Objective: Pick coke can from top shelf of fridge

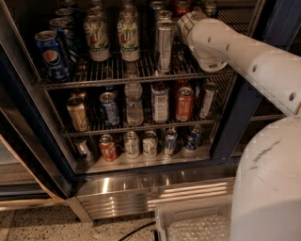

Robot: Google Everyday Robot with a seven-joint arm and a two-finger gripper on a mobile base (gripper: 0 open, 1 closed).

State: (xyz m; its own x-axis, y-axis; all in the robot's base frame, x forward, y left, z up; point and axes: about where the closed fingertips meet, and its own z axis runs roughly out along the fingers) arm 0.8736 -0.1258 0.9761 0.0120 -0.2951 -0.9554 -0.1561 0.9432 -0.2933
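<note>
The fridge (233, 123) stands open with its dark frame and two wire racks. The top shelf (96, 75) holds a Pepsi can, green-label cans and a tall slim silver can (164, 47). A red can top, which looks like the coke can (180, 6), shows at the back right of that shelf, mostly cut off by the picture's top edge. My white arm (244, 54) reaches in from the right over the top shelf. My gripper (186, 20) is at its far end, just right of the slim silver can and right below the red can.
The lower rack holds a water bottle (134, 101), an orange-red can (184, 104) and other cans. The fridge floor holds several small cans. The ribbed steel base (141, 188) lies below. My white body (268, 183) fills the lower right. A pale bin (193, 226) sits at the bottom.
</note>
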